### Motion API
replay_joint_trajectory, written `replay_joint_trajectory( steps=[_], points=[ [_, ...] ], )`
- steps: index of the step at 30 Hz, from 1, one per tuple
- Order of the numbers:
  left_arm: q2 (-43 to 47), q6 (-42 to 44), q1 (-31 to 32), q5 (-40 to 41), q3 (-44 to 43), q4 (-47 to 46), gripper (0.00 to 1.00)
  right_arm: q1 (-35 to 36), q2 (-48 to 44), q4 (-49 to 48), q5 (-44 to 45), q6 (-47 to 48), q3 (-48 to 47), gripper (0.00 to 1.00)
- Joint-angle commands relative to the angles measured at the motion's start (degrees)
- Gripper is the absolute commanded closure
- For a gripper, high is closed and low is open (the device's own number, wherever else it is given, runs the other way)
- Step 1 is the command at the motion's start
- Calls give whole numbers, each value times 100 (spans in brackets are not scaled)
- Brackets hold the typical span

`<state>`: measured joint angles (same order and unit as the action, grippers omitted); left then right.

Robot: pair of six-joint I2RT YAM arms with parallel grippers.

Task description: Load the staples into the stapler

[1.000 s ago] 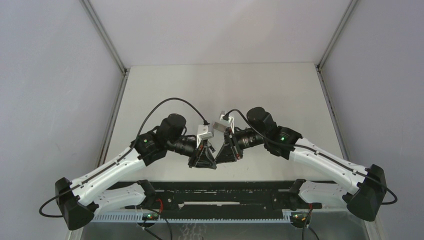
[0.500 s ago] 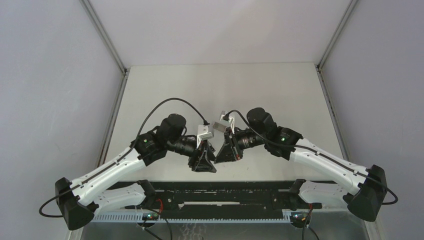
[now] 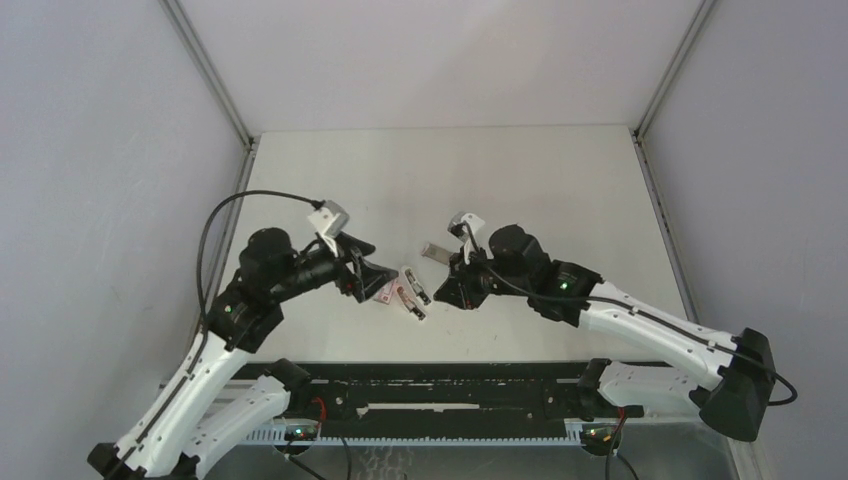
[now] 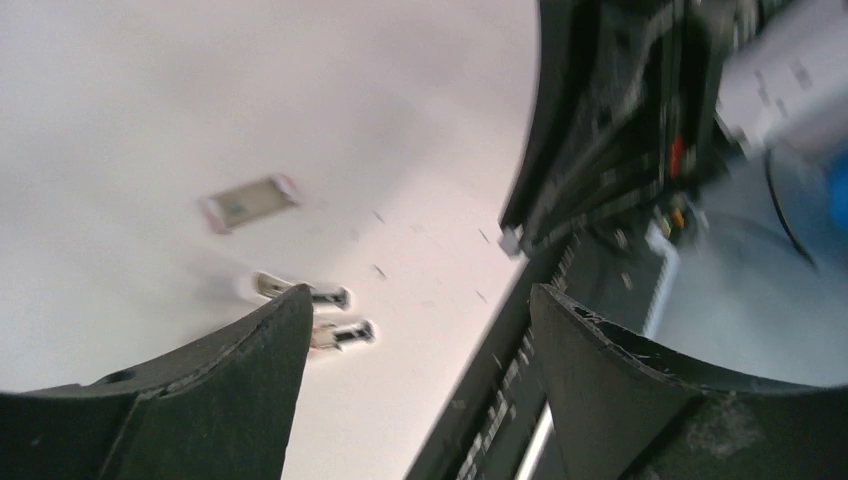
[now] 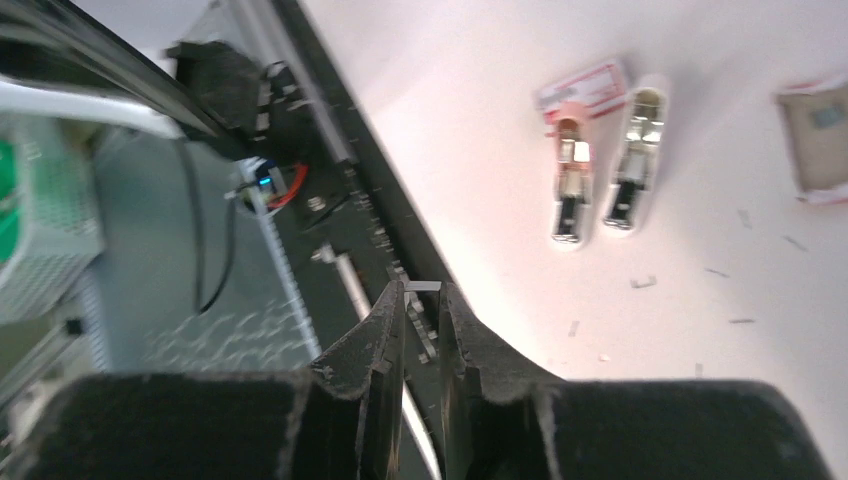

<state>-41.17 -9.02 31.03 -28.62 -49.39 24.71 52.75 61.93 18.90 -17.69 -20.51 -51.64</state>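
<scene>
While two small staplers lie on the desk (image 3: 520, 180) between both arms, long axes slanting toward the near edge, the right end effector (image 5: 422, 294), just beside them, pinches the staples (image 5: 422, 286) and the left end effector (image 4: 420, 300) gapes empty.

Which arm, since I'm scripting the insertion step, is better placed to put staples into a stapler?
Right: the right pincer grips what looks like a thin silver strip of staples, near the two small staplers, one pink and one white; the left pincer is open and empty.
</scene>
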Motion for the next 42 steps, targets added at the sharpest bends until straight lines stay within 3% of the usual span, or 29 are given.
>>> replay_joint_trajectory(
  steps=[1, 4, 14, 26, 42],
  points=[
    [276, -1719, -487, 1241, 1039, -1746, 16, 292, 398, -691, 1677, -46, 281, 86],
    [56, -2145, -823, 1302, 1724, -2521, 17, 414, 782, -1190, 2221, -130, 441, 86],
    [-1038, -1537, -848, 914, 3034, -5121, 21, 751, 2104, -2454, 2914, -170, 520, 86],
    [-2571, -1145, -712, 494, 2623, -5330, 28, 765, 3023, -2622, 3163, -51, 196, 85],
    [-3299, -1002, -549, 421, 2295, -5262, 44, 766, 3414, -2684, 3313, 80, 14, 86]
  ],
)
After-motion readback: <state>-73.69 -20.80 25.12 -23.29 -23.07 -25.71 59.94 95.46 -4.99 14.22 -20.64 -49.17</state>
